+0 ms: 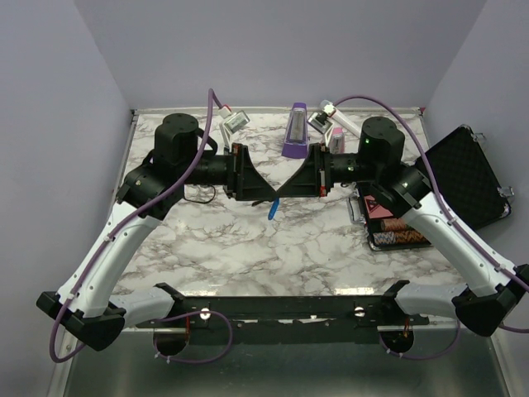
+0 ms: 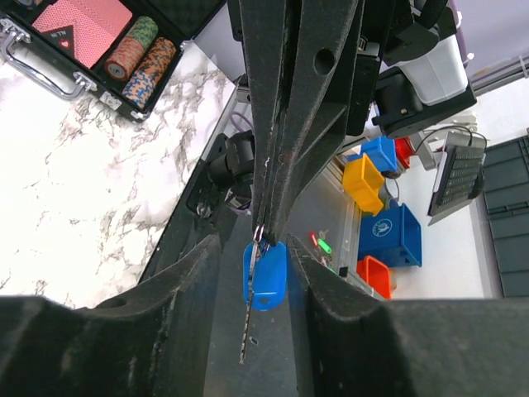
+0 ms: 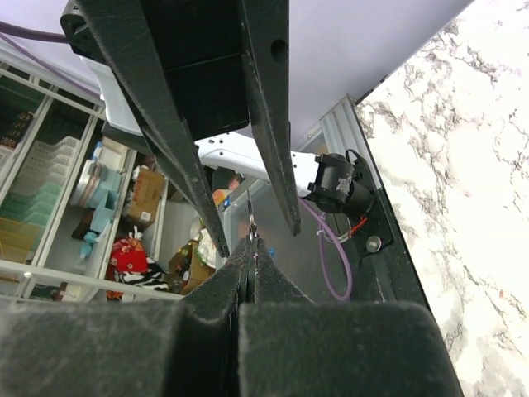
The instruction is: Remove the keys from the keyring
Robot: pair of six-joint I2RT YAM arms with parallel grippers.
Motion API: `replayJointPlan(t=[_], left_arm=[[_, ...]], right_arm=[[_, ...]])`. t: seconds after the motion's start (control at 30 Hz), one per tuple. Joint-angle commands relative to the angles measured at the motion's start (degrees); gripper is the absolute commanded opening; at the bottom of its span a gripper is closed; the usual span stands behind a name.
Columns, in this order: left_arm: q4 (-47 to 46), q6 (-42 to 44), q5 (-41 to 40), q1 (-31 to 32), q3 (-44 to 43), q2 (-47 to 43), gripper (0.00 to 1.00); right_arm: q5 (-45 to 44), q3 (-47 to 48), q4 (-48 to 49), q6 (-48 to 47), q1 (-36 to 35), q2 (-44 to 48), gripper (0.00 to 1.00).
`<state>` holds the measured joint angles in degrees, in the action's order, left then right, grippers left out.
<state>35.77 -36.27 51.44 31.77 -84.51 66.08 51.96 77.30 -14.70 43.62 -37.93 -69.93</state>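
Note:
The keys (image 2: 266, 273) hang in mid-air above the marble table (image 1: 223, 240): a bright-blue oval head with a thin metal blade (image 2: 245, 327) beside it. They dangle from the small keyring (image 2: 259, 234). My right gripper (image 2: 266, 225) comes down from the top of the left wrist view, shut on that ring. My left gripper (image 2: 252, 248) is open, one finger on each side of the blue head and not touching it. From above, both grippers (image 1: 277, 197) meet tip to tip at mid-table, the keys (image 1: 272, 209) just below them. The right wrist view shows shut fingertips (image 3: 250, 246) pinching thin metal.
A purple metronome (image 1: 295, 131) and a pink one (image 1: 337, 137) stand at the back. An open black case (image 1: 463, 178) with poker chips (image 1: 398, 231) and cards lies at the right. Small white devices (image 1: 234, 122) sit on my grippers.

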Motion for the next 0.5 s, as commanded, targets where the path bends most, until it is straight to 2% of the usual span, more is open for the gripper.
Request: replayJointPlan(t=[0.0, 0.17, 0.47], left_arm=[[-1.58, -0.11, 0.06, -1.27, -0.48, -0.25, 0.49], [-1.58, -0.64, 0.85, -3.37, -0.57, -0.96, 0.54], [0.96, 1.64, 4.28, -6.46, -0.13, -2.01, 0.50]], right_arm=[[1.65, 1.19, -0.94, -0.81, -0.30, -0.56, 0.01], [1.12, 1.72, -1.82, -1.43, -0.30, -0.73, 0.01], [0.68, 2.33, -2.09, -1.52, -0.30, -1.00, 0.01]])
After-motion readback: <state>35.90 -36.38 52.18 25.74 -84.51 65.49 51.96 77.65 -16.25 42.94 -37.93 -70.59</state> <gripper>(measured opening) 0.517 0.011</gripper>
